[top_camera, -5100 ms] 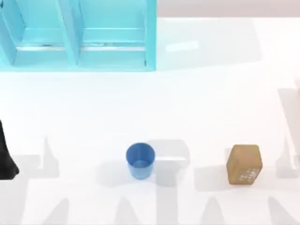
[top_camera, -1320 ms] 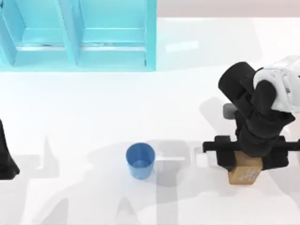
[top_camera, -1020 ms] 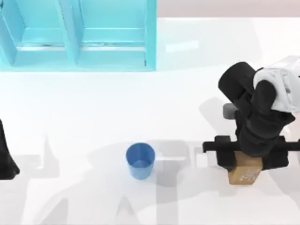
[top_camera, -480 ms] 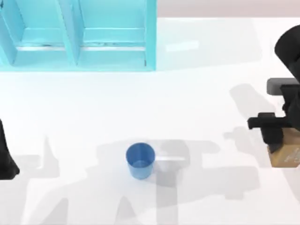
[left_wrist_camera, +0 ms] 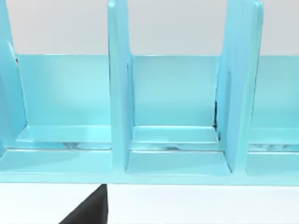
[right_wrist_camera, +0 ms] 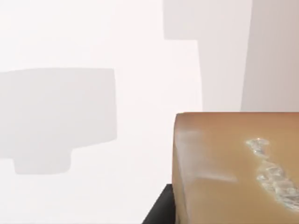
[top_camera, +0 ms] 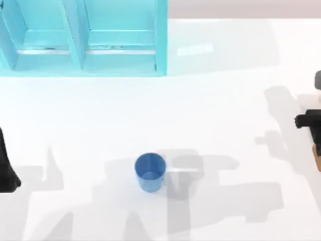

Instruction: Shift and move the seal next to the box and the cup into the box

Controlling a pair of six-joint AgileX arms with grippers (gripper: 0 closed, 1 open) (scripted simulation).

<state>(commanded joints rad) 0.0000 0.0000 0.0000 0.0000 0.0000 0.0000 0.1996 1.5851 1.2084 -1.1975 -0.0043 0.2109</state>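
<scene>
Your right gripper [top_camera: 312,131] sits at the far right edge of the table [top_camera: 210,105] in the top view, with most of the arm cut off by the frame. Just below its dark finger you see a thin sliver of the tan seal [top_camera: 318,156], pressed right against the gripper. In the right wrist view the seal [right_wrist_camera: 233,168] looms close to the camera, its rounded corner and faint white marks facing you, with a dark finger [right_wrist_camera: 161,209] touching its lower edge. So the jaws pinch the seal, which appears to hang a little above the white surface, though you cannot tell the height for sure.

The blue cup [top_camera: 150,172] stands upright on the table, well apart from those jaws, away to the left of them in the top view and nearer the front edge. Its rim is round and open upward.

The light blue box [top_camera: 83,37] lies at the back left of the table, divided by upright walls into compartments; it is far from both the cup and the held seal. The left wrist view looks straight into those compartments [left_wrist_camera: 175,121].

Your left gripper [top_camera: 7,168] is parked at the left edge of the table, well apart from the cup. You cannot tell how its jaws stand.
</scene>
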